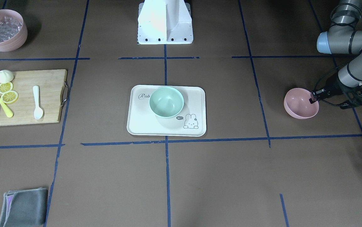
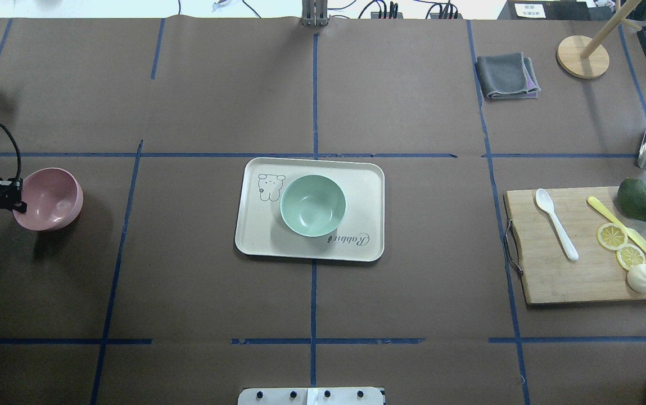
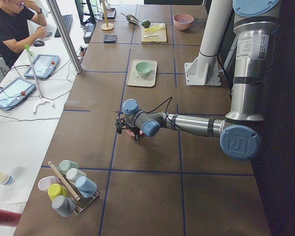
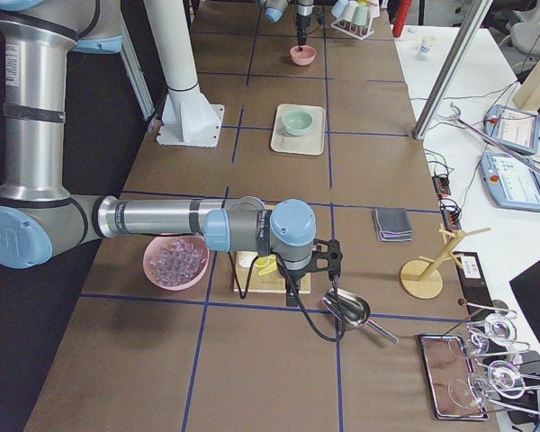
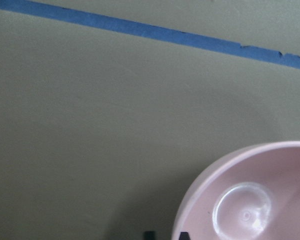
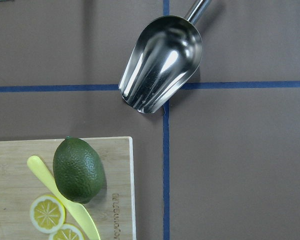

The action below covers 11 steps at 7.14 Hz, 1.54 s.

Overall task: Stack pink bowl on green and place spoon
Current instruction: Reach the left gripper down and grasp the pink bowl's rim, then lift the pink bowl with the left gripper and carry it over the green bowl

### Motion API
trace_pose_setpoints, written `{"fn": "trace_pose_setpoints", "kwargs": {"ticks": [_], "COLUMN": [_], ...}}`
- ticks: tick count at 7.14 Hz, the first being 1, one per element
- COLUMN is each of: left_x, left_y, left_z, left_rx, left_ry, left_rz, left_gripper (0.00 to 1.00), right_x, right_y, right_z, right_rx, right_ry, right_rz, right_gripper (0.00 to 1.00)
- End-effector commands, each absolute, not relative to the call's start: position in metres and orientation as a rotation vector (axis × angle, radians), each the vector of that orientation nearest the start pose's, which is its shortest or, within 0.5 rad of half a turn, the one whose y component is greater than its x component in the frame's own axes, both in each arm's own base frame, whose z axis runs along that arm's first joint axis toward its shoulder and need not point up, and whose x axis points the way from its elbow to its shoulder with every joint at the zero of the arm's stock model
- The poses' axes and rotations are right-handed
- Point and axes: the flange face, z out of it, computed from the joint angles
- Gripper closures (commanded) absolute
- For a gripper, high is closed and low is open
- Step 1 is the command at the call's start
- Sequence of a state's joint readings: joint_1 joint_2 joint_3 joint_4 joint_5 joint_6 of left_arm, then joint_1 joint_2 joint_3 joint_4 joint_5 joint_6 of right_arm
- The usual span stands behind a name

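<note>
The small pink bowl (image 1: 300, 105) is at the table's left end and looks slightly tipped. My left gripper (image 1: 312, 99) is closing on its rim, one finger inside and one outside. The left wrist view shows the pink bowl's (image 5: 250, 200) inside at the lower right. The mint-green bowl (image 1: 166, 101) stands upright on the cream tray (image 1: 143, 126) at the table's centre. The white spoon (image 1: 37, 102) lies on the wooden cutting board (image 1: 51, 94) at the right end. My right gripper (image 4: 294, 292) hangs over that board's far corner; it is open.
The board also holds a yellow knife (image 1: 2, 102), lemon slices (image 1: 7, 92), a white bun (image 1: 5, 76) and a dark green fruit (image 6: 79, 170). A metal scoop (image 6: 160, 65) lies beyond it. A large pale-pink bowl of ice (image 1: 2, 30) and a grey cloth (image 1: 23, 206) sit nearby.
</note>
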<state>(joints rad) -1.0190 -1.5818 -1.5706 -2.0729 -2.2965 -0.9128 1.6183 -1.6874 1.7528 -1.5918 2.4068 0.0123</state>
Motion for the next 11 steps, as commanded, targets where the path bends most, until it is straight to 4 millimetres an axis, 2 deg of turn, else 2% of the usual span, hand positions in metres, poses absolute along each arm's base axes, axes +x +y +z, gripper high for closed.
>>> {"fn": "trace_pose_setpoints", "kwargs": {"ticks": [1,2,3,4,5,6,7,8,10,11], "left_x": [0.216,0.187,0.169,0.169,0.172,0.18,0.185,0.194,0.213,0.24], "left_y": [-0.469,-0.477,-0.485,-0.485,-0.494,-0.513,-0.522,-0.536,-0.538,-0.528], "left_z": [0.58,0.571,0.561,0.534,0.493,0.451,0.437,0.413,0.372,0.352], "left_rx": [-0.19,-0.2,-0.226,-0.241,-0.255,-0.25,-0.232,-0.177,-0.189,-0.216], "left_ry": [0.948,1.001,1.023,1.015,1.001,0.99,0.972,0.941,0.97,0.983], "left_rz": [-0.117,-0.154,-0.192,-0.201,-0.215,-0.222,-0.248,-0.287,-0.333,-0.326], "left_gripper": [1.0,1.0,1.0,1.0,1.0,1.0,1.0,1.0,1.0,1.0], "right_x": [0.08,0.08,0.081,0.081,0.08,0.08,0.076,0.071,0.023,0.007], "right_y": [-0.441,-0.442,-0.446,-0.45,-0.449,-0.445,-0.445,-0.444,-0.452,-0.455], "right_z": [0.621,0.619,0.612,0.594,0.582,0.579,0.579,0.578,0.552,0.547], "right_rx": [0.056,0.057,0.076,0.11,0.132,0.136,0.132,0.117,0.072,0.11], "right_ry": [-0.837,-0.841,-0.838,-0.835,-0.839,-0.84,-0.846,-0.863,-0.876,-0.87], "right_rz": [0.039,0.038,0.03,0.015,0.006,0.006,-0.001,0.012,0.071,0.024], "right_gripper": [0.0,0.0,0.0,0.0,0.0,0.0,0.0,0.0,0.0,0.0]}}
